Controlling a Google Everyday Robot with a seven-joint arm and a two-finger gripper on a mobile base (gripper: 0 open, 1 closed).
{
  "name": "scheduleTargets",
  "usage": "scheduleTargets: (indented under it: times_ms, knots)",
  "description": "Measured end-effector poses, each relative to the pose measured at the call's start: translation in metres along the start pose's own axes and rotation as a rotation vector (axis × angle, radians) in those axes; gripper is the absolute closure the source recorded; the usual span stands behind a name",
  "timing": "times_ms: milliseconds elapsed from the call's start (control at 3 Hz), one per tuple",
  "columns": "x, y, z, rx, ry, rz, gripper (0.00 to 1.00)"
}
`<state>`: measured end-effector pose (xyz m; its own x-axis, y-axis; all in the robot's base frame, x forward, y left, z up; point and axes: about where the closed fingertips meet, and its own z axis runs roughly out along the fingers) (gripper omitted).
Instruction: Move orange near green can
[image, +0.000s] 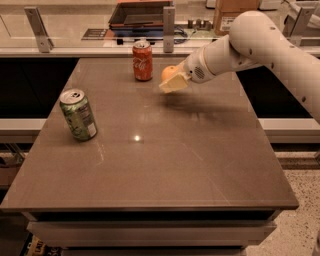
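The tool (175, 84) was clenched on the orange (168, 73) near the red can (143, 60), over the far part of the desk (200, 165) — well apart from the green can (79, 114) — probably to carry it there.

The white arm (287, 55) comes in from the right edge and rises to a rounded elbow (250, 27), up and to the right of the gripper. From there the forearm slopes down and leftward into a thick wrist (199, 71) with a dark round patch on its side. The gripper (174, 82) sits at the left end of the wrist, held clear above the surface (150, 170). Its cream fingers (176, 85) point left and slightly down, closed around the orange (168, 73), which shows at their upper edge.
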<state>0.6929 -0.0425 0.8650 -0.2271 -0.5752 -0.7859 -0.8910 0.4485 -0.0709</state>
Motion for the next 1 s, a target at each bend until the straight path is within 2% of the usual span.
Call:
scheduleTargets:
  times_ms: [333,1000]
  knots:
    - [-0.012,0.022,-0.002,0.004,-0.006,-0.025,1.0]
    - [-0.018,0.075,0.003,0.083,0.025,-0.026,1.0]
